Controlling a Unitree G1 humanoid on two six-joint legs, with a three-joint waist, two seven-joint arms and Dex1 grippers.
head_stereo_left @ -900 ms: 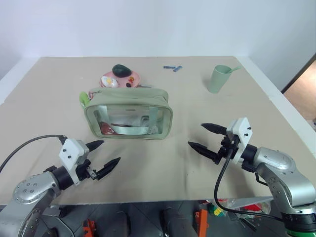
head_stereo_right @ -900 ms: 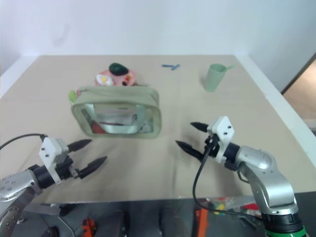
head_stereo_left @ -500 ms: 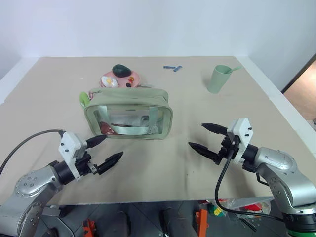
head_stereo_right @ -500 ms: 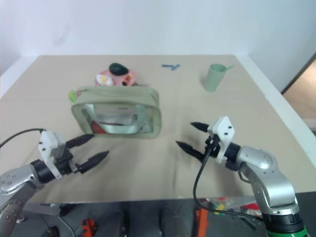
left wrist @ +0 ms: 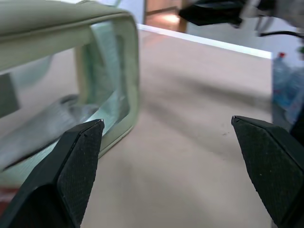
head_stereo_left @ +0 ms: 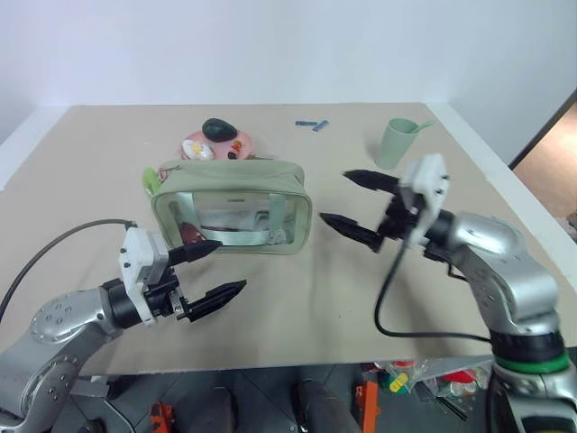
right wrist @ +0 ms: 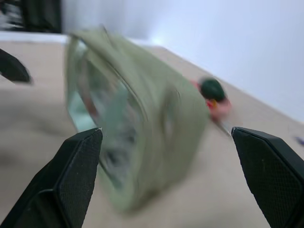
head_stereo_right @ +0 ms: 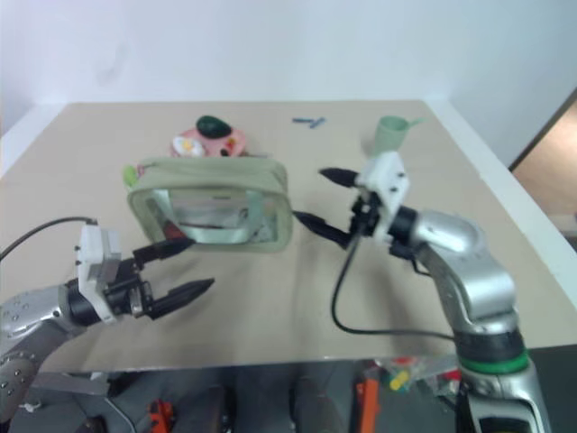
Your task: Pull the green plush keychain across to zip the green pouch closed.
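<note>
Our right gripper [head_stereo_left: 354, 204] hangs wide open and empty just beside the right end of the green pouch [head_stereo_left: 233, 208], one finger level with its top edge and the other lower, against its side wall, neither touching. Our left gripper [head_stereo_left: 215, 269] is spread just as wide, holding nothing, low over the table [head_stereo_left: 297, 298] in front of the pouch's clear front panel (its upper fingertip overlaps the panel in the head views, but we cannot tell if it makes contact). The pouch stands upright near the middle of the table, and the green plush keychain [head_stereo_left: 154, 180] peeks out at its left end, up by the top zipper, well away from both sets of fingers. That spacing is our main worry: the hand nearest the pouch is at the wrong end, so we judge it would serve better as a brace than as the puller. If we tug the keychain with nothing steadying the pouch, the light fabric box will likely slide or tip instead of zipping. The pink plate [head_stereo_left: 219, 145] with its dark green lump [head_stereo_left: 220, 129] sits just behind, easy to knock. The pale green cup [head_stereo_left: 396, 142] stands near our right forearm, within reach of a careless swing.
</note>
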